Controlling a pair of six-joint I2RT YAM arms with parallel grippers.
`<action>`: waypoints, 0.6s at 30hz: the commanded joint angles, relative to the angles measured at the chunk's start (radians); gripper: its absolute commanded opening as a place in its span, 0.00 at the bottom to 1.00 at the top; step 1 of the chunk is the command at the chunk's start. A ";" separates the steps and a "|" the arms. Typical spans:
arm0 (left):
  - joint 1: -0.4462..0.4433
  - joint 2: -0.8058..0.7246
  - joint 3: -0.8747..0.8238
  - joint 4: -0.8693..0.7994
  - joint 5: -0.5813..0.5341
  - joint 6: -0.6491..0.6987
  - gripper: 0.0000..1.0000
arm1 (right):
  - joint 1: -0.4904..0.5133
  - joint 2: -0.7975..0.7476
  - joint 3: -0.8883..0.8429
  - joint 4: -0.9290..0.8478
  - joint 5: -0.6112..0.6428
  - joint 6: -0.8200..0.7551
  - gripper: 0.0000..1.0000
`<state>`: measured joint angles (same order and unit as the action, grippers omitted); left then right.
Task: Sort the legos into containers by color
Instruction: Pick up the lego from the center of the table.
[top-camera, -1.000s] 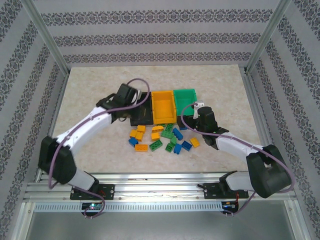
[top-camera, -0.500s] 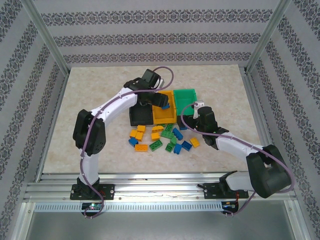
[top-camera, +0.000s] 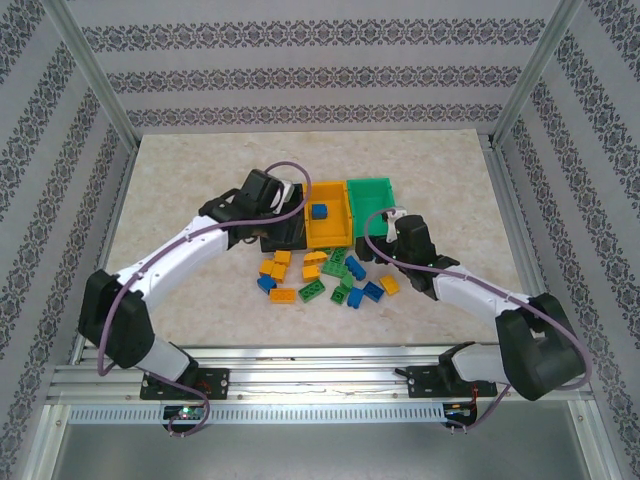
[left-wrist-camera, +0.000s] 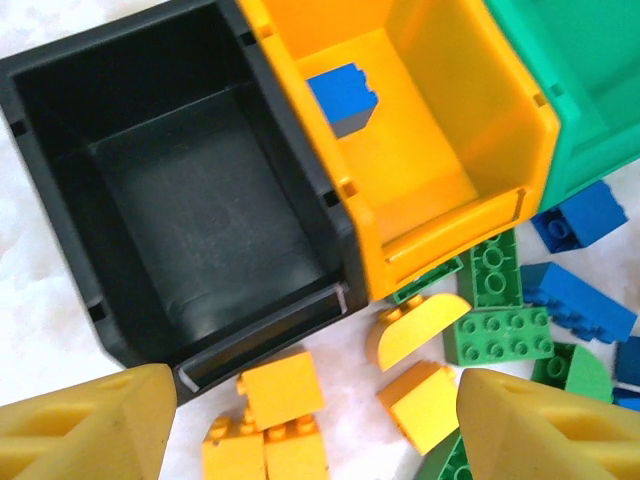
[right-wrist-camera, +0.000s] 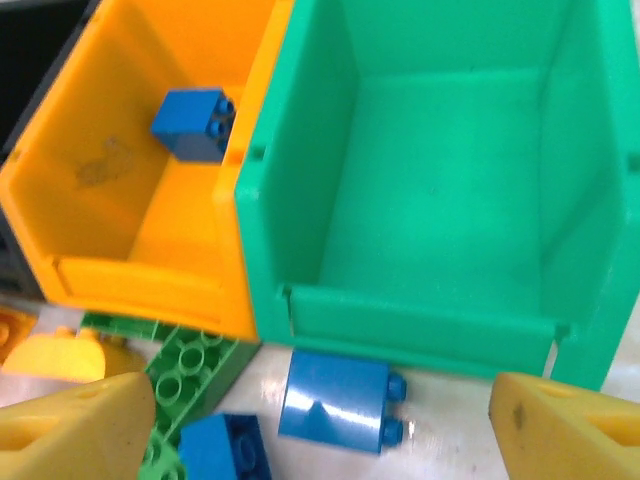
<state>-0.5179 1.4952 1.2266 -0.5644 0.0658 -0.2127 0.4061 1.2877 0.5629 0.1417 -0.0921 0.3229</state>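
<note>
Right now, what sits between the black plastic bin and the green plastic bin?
The orange-yellow plastic bin, set against both, holding one blue studded brick; the top external view shows it.

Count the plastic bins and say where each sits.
3, side by side in a row: the black rectangular plastic bin on the left, the orange-yellow plastic bin in the middle, the green plastic bin on the right. None looks hidden.

The orange-yellow bin is smooth, glossy plastic. To its left, the black bin is matt plastic, faintly scuffed. To its right, the green bin is smooth satin plastic. Inside it, the blue brick is glossy plastic. Under it, the table is matt, stone-patterned.
</note>
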 joint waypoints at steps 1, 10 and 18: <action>0.033 -0.042 -0.038 0.026 -0.018 0.022 0.74 | 0.010 -0.032 0.063 -0.207 -0.088 0.034 0.80; 0.095 -0.017 -0.048 0.004 0.055 0.043 0.73 | 0.054 0.093 0.161 -0.365 -0.165 0.081 0.60; 0.124 0.015 -0.031 -0.039 0.075 0.095 0.73 | 0.106 0.259 0.287 -0.511 -0.134 0.026 0.56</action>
<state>-0.4095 1.5043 1.1854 -0.5701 0.1265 -0.1619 0.5030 1.5261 0.8089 -0.2737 -0.2306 0.3801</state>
